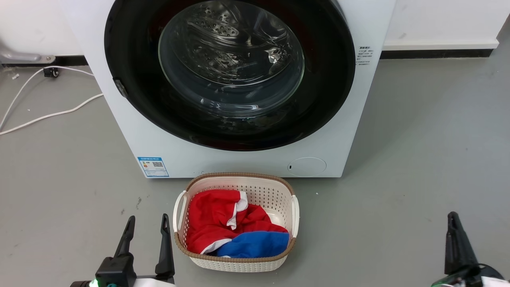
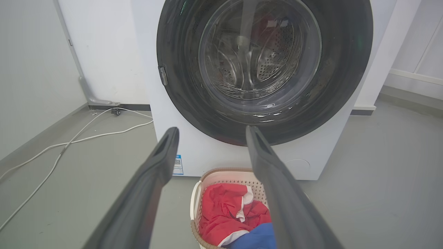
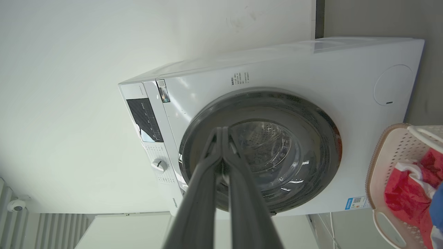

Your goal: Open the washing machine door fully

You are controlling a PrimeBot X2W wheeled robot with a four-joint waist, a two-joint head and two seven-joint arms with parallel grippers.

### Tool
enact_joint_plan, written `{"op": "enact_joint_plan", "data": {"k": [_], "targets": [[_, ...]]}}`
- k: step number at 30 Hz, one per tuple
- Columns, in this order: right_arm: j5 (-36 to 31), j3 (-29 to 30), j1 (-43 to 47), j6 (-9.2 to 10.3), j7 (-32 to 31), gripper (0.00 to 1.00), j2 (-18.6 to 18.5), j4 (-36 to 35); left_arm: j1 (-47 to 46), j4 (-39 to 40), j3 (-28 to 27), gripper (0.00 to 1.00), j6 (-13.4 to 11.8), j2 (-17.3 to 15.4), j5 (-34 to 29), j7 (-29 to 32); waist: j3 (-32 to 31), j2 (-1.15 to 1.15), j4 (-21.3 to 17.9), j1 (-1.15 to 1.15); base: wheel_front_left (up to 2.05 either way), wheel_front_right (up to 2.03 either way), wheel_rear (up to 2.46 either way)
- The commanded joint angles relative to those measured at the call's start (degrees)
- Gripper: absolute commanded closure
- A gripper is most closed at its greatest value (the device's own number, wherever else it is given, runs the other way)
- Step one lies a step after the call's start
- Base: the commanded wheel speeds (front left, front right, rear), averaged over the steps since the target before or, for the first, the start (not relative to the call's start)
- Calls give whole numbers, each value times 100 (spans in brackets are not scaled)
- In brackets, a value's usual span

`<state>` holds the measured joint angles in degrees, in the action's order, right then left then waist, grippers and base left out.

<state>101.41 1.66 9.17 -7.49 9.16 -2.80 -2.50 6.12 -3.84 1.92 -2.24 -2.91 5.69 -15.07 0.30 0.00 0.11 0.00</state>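
The white washing machine (image 1: 239,159) stands ahead on the grey floor. Its washing machine door (image 1: 131,52), a wide glossy black rim around clear glass, lies shut flat against the front, with a small latch tab at its left edge. The door (image 2: 339,69) looms past my left fingers, and the door (image 3: 311,138) appears rotated in the right wrist view. My left gripper (image 1: 147,223) hovers open low at the left, well short of the machine. My right gripper (image 1: 452,217) sits low at the right, its fingertips (image 3: 221,133) pressed together, holding nothing.
A cream laundry basket (image 1: 235,179) with red and blue clothes sits on the floor right before the machine, between my grippers. White cables (image 1: 48,115) trail over the floor at the left. A white wall runs behind.
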Motion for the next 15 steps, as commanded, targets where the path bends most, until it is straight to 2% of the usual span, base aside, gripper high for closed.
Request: {"op": "enact_joint_plan", "data": {"k": [1, 4, 8, 15], "targets": [[183, 81, 66, 0, -157, 100, -13, -73, 41, -5, -3, 0, -4, 0, -36, -16, -1, 0, 2, 0, 0, 0, 0], [593, 344, 168, 0, -685, 100, -13, -187, 38, -5, 4, 0, -20, 1, -66, -16, -2, 0, 8, 0, 0, 0, 0], [469, 431, 243, -1, -1226, 100, -12, -189, 27, -7, 12, 0, -38, 1, -94, -16, 5, 0, 24, 0, 0, 0, 0], [262, 385, 182, 0, -1412, 100, -12, -157, -22, 27, 6, 0, -33, 1, -103, -16, 37, 0, 89, 0, 0, 0, 0]]}}
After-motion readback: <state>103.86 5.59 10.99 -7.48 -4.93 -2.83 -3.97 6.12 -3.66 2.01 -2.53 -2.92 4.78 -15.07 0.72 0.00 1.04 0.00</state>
